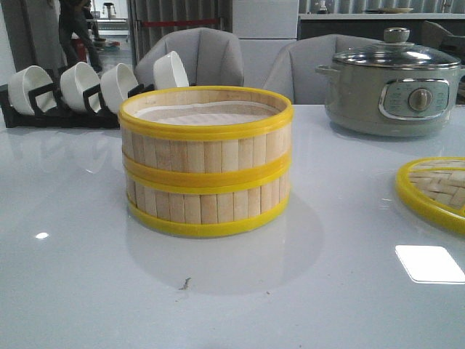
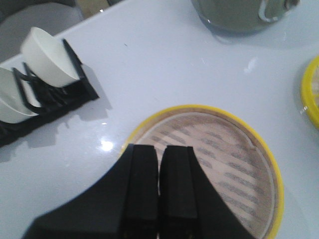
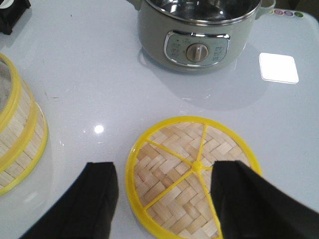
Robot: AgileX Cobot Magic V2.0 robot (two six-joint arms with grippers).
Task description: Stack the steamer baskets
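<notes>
Steamer baskets already sit one on the other mid-worktop, left of the woven lid. Left claw hangs over the top basket, pressed together and holding nothing. Right claw is part open above the lid. Main risk, I'd say: a low left claw clips the rim and knocks the top basket off line.

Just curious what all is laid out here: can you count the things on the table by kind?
Steamer baskets: 2, the upper basket stacked on the lower basket
Woven steamer lid: 1
Electric pot with glass lid: 1
Black bowl rack: 1
White bowls: 4 showing in the front view, such as the rightmost bowl
Total: 9
</notes>
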